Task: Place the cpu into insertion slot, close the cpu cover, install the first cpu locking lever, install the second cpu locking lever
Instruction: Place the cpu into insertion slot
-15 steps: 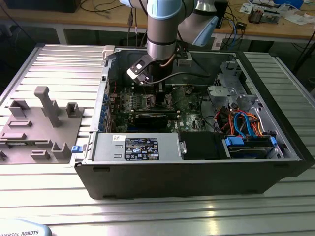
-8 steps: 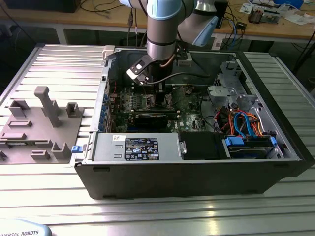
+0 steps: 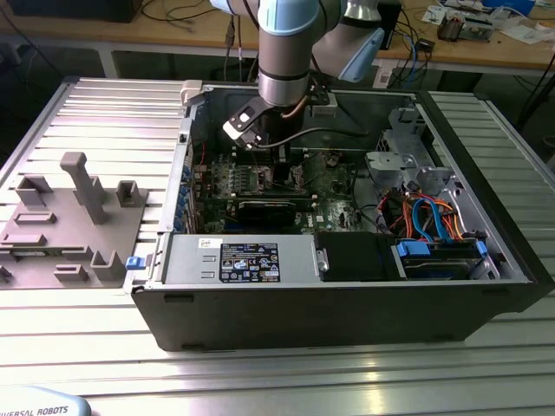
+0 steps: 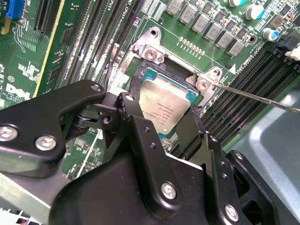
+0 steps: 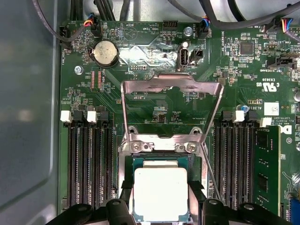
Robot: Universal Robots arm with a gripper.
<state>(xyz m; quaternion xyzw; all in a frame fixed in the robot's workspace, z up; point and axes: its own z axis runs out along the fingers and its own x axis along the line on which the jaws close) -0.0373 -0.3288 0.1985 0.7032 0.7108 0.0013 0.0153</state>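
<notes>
Sitting in insertion slot [image 5: 125, 161] — cpu [image 5: 161, 194]; cpu cover [image 5: 171, 84] raised.

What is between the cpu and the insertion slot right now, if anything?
Nothing visible. The cpu cover is swung open, clear of the insertion slot, and the cpu, gripped by the gripper, sits right at the slot.

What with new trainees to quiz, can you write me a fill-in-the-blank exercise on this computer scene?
1. The chip, with the pincer at it, sits in the square ___ on the green board.
2. The hinged metal cover stands ___, not folded over the chip.
3. The arm reaches into a black computer ___.
Missing words: socket; open; case.
</notes>
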